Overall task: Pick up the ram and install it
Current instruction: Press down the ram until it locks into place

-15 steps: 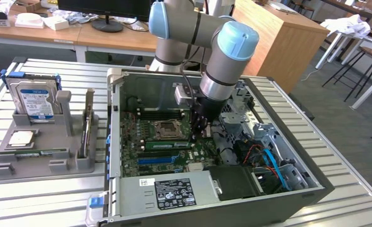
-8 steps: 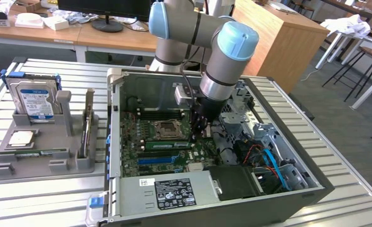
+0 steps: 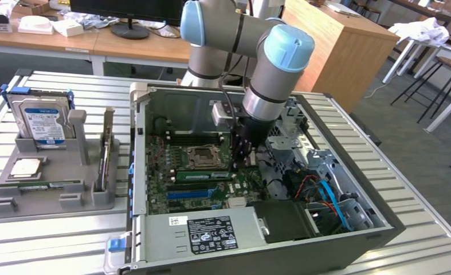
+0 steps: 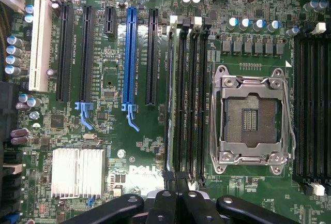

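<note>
Open black computer case (image 3: 378, 229), set on the slatted metal table (image 3: 49, 240) towards the edge on the exterior view's right. Within it, the long narrow green ram stick (image 3: 202, 174) (image 4: 168, 105) is seen standing edge-up in a memory slot beside the empty silver CPU socket (image 3: 202, 156) (image 4: 252, 118). The black gripper (image 3: 244, 163) (image 4: 176, 182) is placed over the stick's end, jaws drawn together; whether the stick is pinched cannot be told. Grey moulded holder (image 3: 49, 195) near the opposite edge, carrying a blue-and-white-labelled hard drive (image 3: 43, 120).
</note>
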